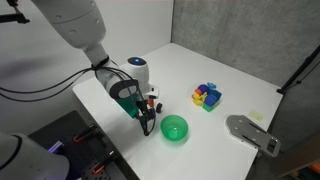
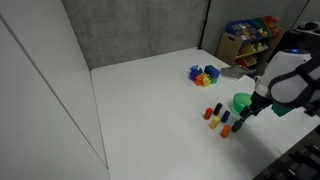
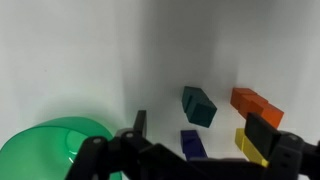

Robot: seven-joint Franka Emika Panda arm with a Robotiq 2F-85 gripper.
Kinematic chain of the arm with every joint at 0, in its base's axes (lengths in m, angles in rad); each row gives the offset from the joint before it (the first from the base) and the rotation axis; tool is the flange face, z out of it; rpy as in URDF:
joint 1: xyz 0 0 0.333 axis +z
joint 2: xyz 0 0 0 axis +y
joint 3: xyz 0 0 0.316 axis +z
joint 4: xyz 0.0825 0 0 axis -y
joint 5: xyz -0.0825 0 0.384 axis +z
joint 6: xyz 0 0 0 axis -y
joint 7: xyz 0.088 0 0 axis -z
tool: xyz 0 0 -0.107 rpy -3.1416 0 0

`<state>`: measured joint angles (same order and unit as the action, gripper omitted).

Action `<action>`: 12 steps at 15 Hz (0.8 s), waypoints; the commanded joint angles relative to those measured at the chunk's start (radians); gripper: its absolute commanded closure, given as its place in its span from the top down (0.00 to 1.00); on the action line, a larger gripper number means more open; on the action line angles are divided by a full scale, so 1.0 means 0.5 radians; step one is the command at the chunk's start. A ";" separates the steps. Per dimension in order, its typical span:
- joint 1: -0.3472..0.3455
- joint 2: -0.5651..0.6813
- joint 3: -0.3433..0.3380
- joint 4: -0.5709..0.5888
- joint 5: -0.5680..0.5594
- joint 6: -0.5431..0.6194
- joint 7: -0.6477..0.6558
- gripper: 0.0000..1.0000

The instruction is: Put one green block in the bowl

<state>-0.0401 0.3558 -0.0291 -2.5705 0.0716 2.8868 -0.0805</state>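
tool (image 3: 199, 128): jaws stand wide apart, gripping nothing; no contact with any block can be made out. the green block (image 3: 198, 105) lies on the white table (image 3: 150, 50), in line with the gap between the fingers (image 3: 263, 133) and close to their tips. a blue block (image 3: 192, 144), a yellow block (image 3: 250, 146) and an orange block (image 3: 255, 103) lie near it. the bowl (image 3: 50, 150) stands apart from the blocks; in an exterior view the tool hangs low just beside the bowl (image 1: 174, 128).
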 commanded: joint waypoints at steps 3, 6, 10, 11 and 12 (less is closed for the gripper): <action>0.061 0.232 -0.017 0.136 -0.021 0.142 0.162 1.00; 0.090 0.303 -0.030 0.187 0.001 0.148 0.261 1.00; 0.142 0.336 -0.066 0.222 0.008 0.120 0.390 0.97; 0.151 0.337 -0.070 0.224 0.010 0.122 0.413 0.74; 0.166 0.338 -0.079 0.228 0.007 0.112 0.436 0.72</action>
<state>0.0147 0.5185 -0.0488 -2.4736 0.0708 2.9540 0.0908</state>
